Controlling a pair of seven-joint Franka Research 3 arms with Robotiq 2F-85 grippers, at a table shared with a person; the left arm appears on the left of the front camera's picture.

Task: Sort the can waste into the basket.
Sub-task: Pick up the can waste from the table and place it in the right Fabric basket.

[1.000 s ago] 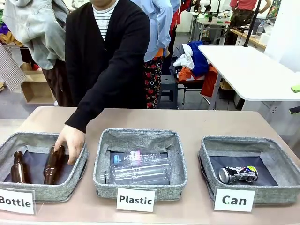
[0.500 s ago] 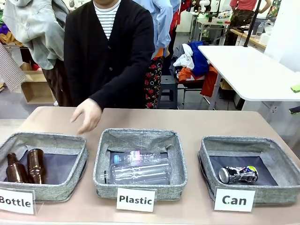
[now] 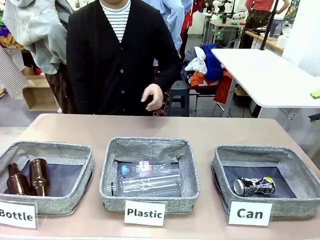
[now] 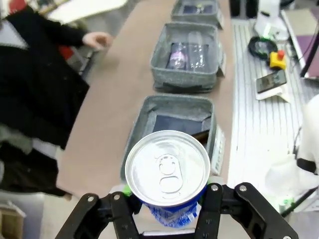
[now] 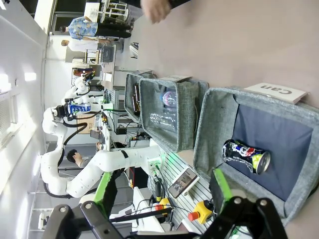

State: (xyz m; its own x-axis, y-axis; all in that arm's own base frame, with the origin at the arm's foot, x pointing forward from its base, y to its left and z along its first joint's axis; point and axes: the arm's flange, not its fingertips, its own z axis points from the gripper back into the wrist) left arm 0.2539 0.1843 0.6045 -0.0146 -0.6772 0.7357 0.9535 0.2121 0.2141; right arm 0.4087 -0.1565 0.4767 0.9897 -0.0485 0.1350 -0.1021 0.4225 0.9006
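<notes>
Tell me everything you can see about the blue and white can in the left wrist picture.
The blue and white can is a small metal drink can, upright, seen from above. Its silver lid looks unopened, with the pull tab flat. Below the lid, blue and white print shows. The left pincer is shut on its sides, holding it in the air above the near end of a grey fabric basket with a brown bottle inside.

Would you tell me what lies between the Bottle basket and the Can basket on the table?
In the front view, the Plastic basket with clear plastic bottles sits between the Bottle basket and the Can basket.
</notes>
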